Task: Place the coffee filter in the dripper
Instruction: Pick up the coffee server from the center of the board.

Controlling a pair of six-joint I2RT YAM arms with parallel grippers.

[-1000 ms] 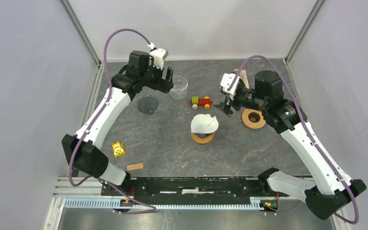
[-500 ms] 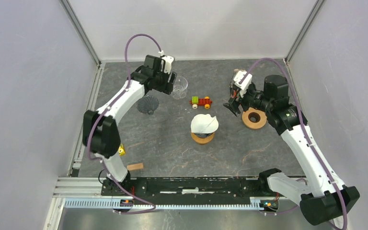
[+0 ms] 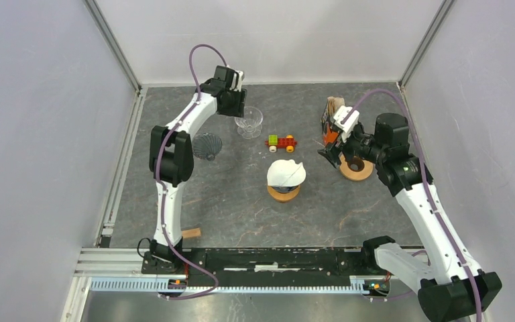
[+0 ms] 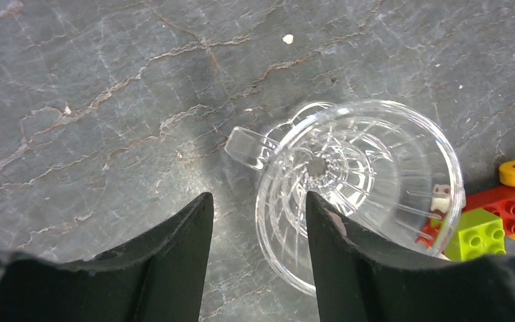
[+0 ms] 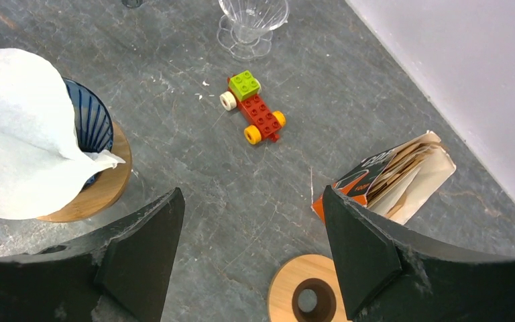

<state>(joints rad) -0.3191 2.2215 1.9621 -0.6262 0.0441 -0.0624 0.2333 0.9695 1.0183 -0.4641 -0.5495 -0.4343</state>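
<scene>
Between the left end effector's (image 4: 256,201) half-spread jaws sits the clear dripper's (image 4: 375,168) rim; pinched off-centre, it may tip. Wide, empty, the right end effector (image 5: 251,194) hovers beside the coffee filters (image 5: 402,171).

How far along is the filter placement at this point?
Done: a white filter sits in the blue dripper on its wooden base. In hand: nothing is held. The left end effector is open astride the clear dripper's near rim, and the right end effector hangs open near the filter pack. Left: the clear dripper has no filter, if that one counts.
</scene>
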